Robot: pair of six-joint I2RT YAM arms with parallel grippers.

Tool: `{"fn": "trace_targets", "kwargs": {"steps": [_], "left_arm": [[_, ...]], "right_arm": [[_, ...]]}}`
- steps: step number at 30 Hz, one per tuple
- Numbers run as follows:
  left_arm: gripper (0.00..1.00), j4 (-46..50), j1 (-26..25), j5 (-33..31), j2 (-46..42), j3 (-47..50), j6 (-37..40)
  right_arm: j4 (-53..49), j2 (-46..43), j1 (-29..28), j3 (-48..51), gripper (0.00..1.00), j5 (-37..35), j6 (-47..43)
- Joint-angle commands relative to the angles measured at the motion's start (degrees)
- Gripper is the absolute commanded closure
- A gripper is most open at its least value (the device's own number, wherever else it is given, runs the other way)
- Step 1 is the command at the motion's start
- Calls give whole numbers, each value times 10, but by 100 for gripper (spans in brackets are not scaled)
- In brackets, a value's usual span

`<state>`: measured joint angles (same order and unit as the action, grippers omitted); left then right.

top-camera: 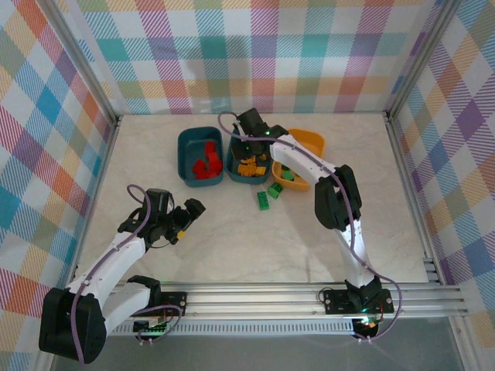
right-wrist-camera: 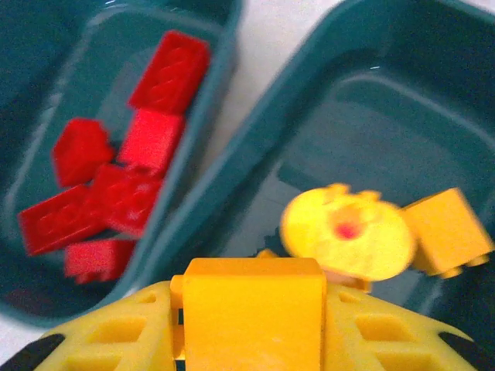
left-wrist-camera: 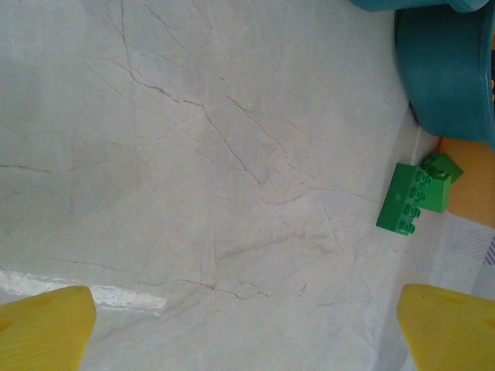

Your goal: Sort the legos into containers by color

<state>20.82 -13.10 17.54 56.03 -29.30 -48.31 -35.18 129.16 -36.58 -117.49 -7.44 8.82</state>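
My right gripper (right-wrist-camera: 254, 340) is shut on a yellow brick (right-wrist-camera: 254, 305), held above the middle teal tub (right-wrist-camera: 418, 93), where a round yellow gear (right-wrist-camera: 346, 232) and another yellow brick (right-wrist-camera: 447, 230) lie. From above, this gripper (top-camera: 250, 147) hangs over that tub (top-camera: 234, 171). The left teal tub (top-camera: 186, 154) holds several red bricks (top-camera: 206, 164). The orange tub (top-camera: 313, 141) holds green bricks (top-camera: 288, 175). Two green bricks (top-camera: 264, 200) (top-camera: 274, 190) lie on the table in front of the tubs. My left gripper (top-camera: 189, 219) is open and empty, well to their left; its wrist view shows them (left-wrist-camera: 408, 199) ahead.
The marble table (top-camera: 232, 239) is ringed by checked walls, with a metal rail (top-camera: 309, 297) along the near edge. The left wrist view shows the teal tub's corner (left-wrist-camera: 448, 69) and the orange tub's edge (left-wrist-camera: 473, 193) beyond the green bricks.
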Motion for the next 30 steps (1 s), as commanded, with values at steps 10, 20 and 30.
{"fn": "trace_targets", "kwargs": {"steps": [10, 20, 30], "left_arm": [[0, 5, -9, 10, -19, -5, 18], [0, -44, -10, 18, -9, 34, -7], [0, -129, -57, 17, 56, 57, -26]], "right_arm": [[-48, -10, -3, -13, 28, -23, 22], [57, -204, -30, 258, 29, -59, 51], [111, -284, -55, 467, 30, -33, 143]]}}
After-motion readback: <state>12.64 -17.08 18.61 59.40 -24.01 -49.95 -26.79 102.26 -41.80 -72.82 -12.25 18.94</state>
